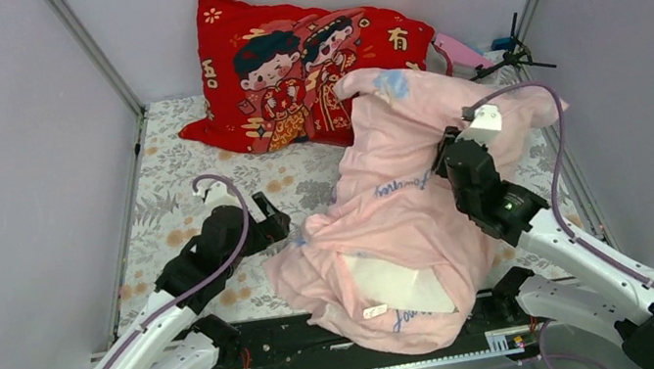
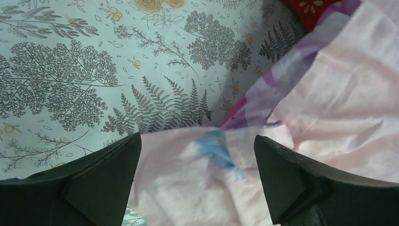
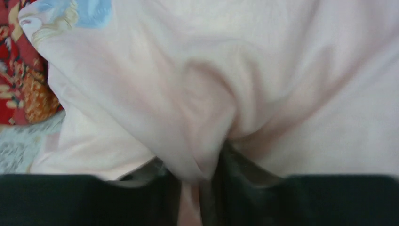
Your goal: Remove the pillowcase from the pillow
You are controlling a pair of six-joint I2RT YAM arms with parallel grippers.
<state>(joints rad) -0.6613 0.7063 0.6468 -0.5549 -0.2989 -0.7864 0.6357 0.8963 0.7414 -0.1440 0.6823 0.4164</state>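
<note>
The right tool [image 3: 200, 188] pinches a pillowcase [image 1: 397, 213] fold (pink) — left tool [image 2: 197, 143] gapes wide, cloth just beyond.

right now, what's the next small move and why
Probably move the left gripper to the pillowcase edge: its jaws stand open just short of it, while the right gripper pinches a fold. Then the case could be drawn off the pillow showing at the opening.

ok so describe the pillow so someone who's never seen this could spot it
Start at the floral-patterned table, then find the big crumpled pale pink fabric pillowcase heaped over its middle and right. At the case's near, open end a plain white patch shows. That is the cream-white pillow, unlike the red cartoon-printed cushion at the back.
</note>
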